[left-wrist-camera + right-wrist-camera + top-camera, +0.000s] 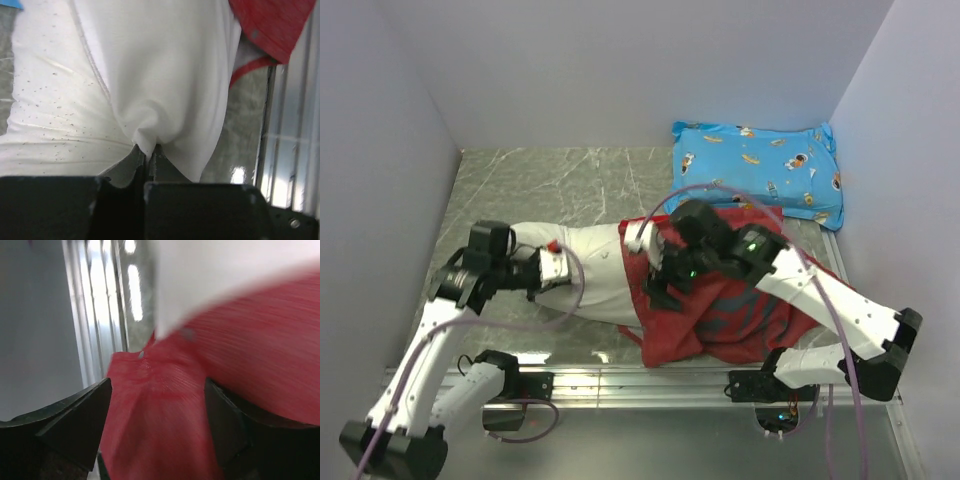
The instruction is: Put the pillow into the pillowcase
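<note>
I am clamping my left hand [148, 152] shut on the pillow [590, 275], which is lying mid-bench [570, 185]. My right hand [157, 420] is gaping apart around the pillowcase [720, 320] mouth. Only the pillow's right end seems inside; most is not yet in.

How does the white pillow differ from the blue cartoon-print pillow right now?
The white pillow is plain; the blue cartoon-print pillow is covered in cartoon figures. The white pillow lies in the middle of the table with one end inside the red pillowcase; the blue cartoon-print pillow lies uncovered in the far right corner. The left gripper pinches the white pillow's fabric; no gripper holds the blue one. Both are soft rectangular pillows.
</note>
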Motion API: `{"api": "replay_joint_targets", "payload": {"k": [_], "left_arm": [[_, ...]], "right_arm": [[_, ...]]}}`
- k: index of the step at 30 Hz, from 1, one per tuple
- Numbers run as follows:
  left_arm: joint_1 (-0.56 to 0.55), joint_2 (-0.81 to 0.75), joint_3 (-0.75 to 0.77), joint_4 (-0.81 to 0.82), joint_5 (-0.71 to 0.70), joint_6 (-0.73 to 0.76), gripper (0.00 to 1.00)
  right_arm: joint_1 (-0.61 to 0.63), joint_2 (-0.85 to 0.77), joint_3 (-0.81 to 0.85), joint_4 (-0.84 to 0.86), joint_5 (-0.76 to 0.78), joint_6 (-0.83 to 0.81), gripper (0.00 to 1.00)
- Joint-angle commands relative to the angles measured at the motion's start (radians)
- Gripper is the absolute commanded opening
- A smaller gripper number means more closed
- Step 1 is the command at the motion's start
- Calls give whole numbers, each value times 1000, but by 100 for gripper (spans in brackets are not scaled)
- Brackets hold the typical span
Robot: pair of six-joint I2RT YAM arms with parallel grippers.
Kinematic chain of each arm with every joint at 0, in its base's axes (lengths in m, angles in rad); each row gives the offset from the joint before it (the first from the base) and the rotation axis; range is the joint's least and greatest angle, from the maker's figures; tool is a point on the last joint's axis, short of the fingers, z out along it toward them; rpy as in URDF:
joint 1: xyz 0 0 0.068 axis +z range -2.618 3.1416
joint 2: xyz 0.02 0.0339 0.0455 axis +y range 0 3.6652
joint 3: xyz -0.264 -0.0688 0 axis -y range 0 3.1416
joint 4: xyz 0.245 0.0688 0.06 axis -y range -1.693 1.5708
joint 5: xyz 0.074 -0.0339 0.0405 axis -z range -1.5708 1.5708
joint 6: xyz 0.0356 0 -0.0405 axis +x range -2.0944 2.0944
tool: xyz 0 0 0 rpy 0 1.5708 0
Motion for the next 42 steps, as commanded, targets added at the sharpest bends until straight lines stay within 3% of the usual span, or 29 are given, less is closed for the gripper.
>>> {"api": "replay_joint_targets", "payload": {"k": [1, 4, 6, 11, 14, 17, 20, 22, 23, 24, 25, 28, 33, 35, 37, 39, 40, 41, 42], "left_arm": [[2, -108, -139, -189, -129, 293, 0], [0, -182, -177, -154, -135, 312, 0], [-3, -162, -170, -152, -126, 323, 0], [-4, -100, -122, -133, -108, 256, 1], [-4, -87, -85, -114, -85, 187, 10], [-3, -73, -68, -114, -57, 131, 11], [-4, -91, -93, -102, -42, 120, 9], [-4, -111, -116, -67, -52, 101, 8], [-4, -114, -121, -51, -57, 85, 8], [-4, -107, -122, -35, -57, 44, 6], [-4, -97, -118, -13, -56, 9, 4], [-4, -21, -88, 123, -51, -195, 0], [-20, 116, -29, 526, -155, -580, 0], [-52, 116, -18, 625, -265, -633, 0], [-72, 104, 8, 690, -298, -634, 0], [-74, 78, 39, 665, -252, -564, 0], [-72, 65, 48, 574, -214, -523, 0], [-74, 53, 59, 505, -176, -475, 0], [-74, 27, 80, 439, -110, -394, 12]], "right_arm": [[-147, -88, 182, 120, 12, 145, 84], [-213, -48, 344, 165, 49, 199, 88], [-216, 67, 494, 115, 61, 190, 94], [-212, 333, 744, -181, -34, 31, 98], [-210, 452, 886, -434, -168, -57, 99], [-178, 460, 791, -521, -148, -121, 100], [-158, 388, 565, -354, -19, -135, 100], [-158, 386, 515, -326, 23, -172, 100], [-158, 414, 518, -346, 17, -187, 98], [-160, 430, 532, -373, 3, -224, 88], [-158, 449, 553, -448, -15, -248, 54], [-172, 539, 711, -469, 16, -267, 0], [-298, 699, 1183, -204, 227, -215, 0], [-304, 719, 1295, -83, 300, -225, 0], [-302, 609, 1245, 56, 252, -210, 0], [-263, 490, 1017, 152, 224, -221, 0], [-241, 367, 928, 206, 215, -244, 0], [-214, 305, 739, 223, 187, -264, 0], [-165, 241, 637, 232, 181, -311, 0]]}}
